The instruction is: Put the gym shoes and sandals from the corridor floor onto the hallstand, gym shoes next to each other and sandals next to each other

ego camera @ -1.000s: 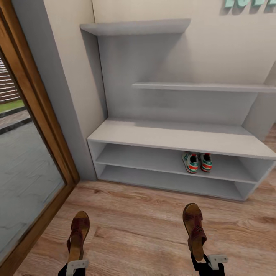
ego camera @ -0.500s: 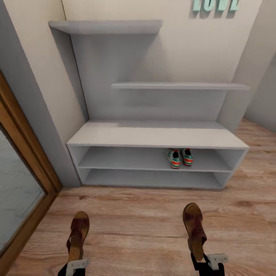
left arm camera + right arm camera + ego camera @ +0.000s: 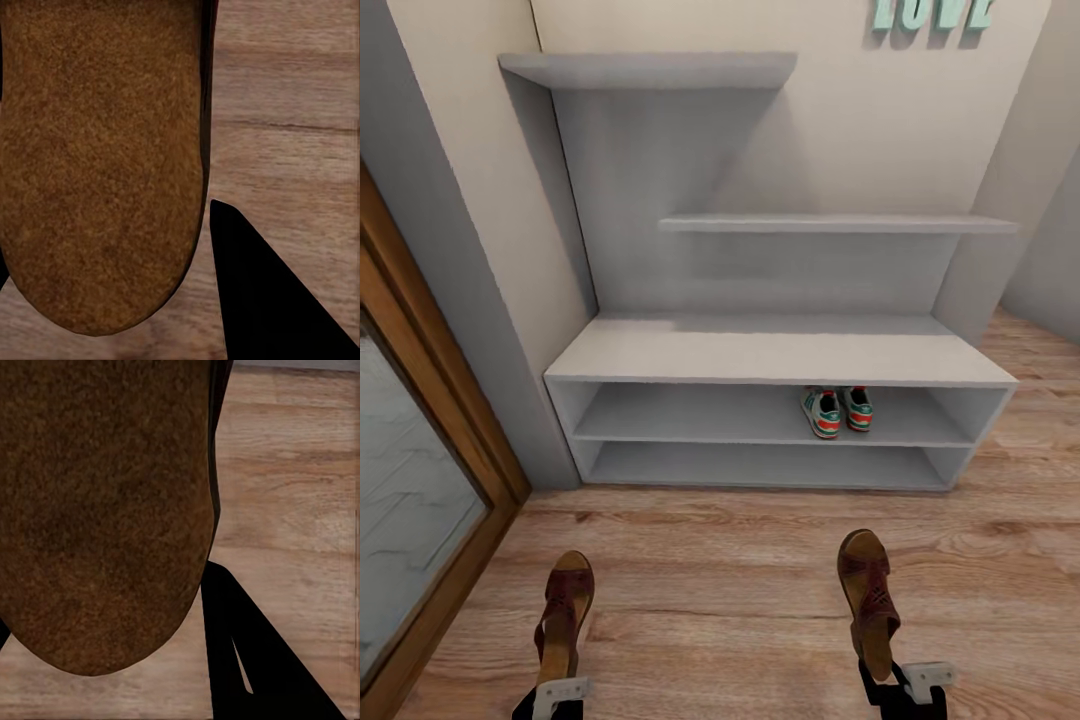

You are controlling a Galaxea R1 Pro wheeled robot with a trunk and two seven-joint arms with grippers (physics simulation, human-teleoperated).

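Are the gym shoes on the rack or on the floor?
On the rack: both gym shoes sit side by side on the upper open shelf of the hallstand, off the floor.

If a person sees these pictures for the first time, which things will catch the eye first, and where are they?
First, the two brown sandals, one in the left gripper and one in the right gripper, held out over the wood floor at the bottom of the head view. Next, the pale hallstand against the wall ahead, with the pair of gym shoes side by side on its upper open shelf, right of the middle.

place: you're in a home entry corridor | cues: hallstand (image 3: 780,355) ahead, wood-plank floor (image 3: 740,590), glazed wood-framed door (image 3: 420,480) left
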